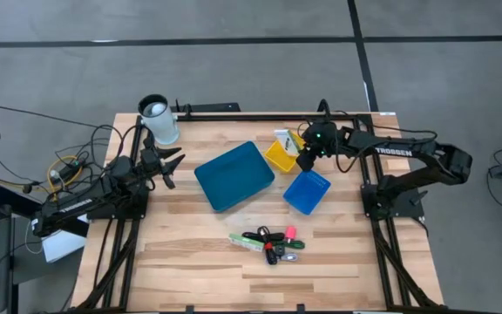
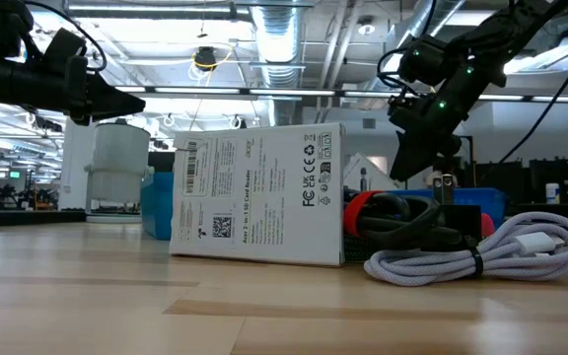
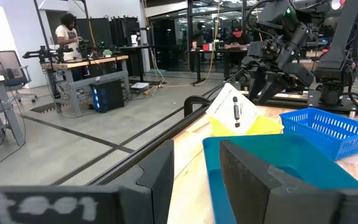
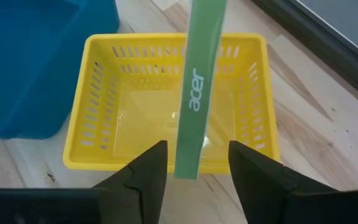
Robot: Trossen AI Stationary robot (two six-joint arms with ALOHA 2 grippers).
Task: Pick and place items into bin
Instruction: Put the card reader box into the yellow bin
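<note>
1. Right hand [image 4: 194, 163]: fingers apart, a flat box [image 4: 201, 81] standing edge-on between them with a gap on each side. Looks released or nearly so; can't tell if a pad touches it.
2. Just beyond the hand: yellow bin [image 4: 89, 102], and the box's lower edge reaches down into it. The left wrist view shows it leaning on the bin wall, upper part sticking out.
3. Risk: the box is taller than the bin is deep, so it may tip over the rim onto the tabletop [image 1: 190, 253], or a finger may clip it and drag it back out as the arm lifts.
4. Beside the bin: small blue bin [image 1: 307, 192] and large blue bin [image 1: 234, 175].
5. Well away from the hand, near the front edge: remaining pile [image 1: 268, 242] of another flat box, black pieces and pink piece.
6. Far side: left hand [image 1: 169, 165] open, holding nothing, near a white cup [image 1: 159, 122].
</note>
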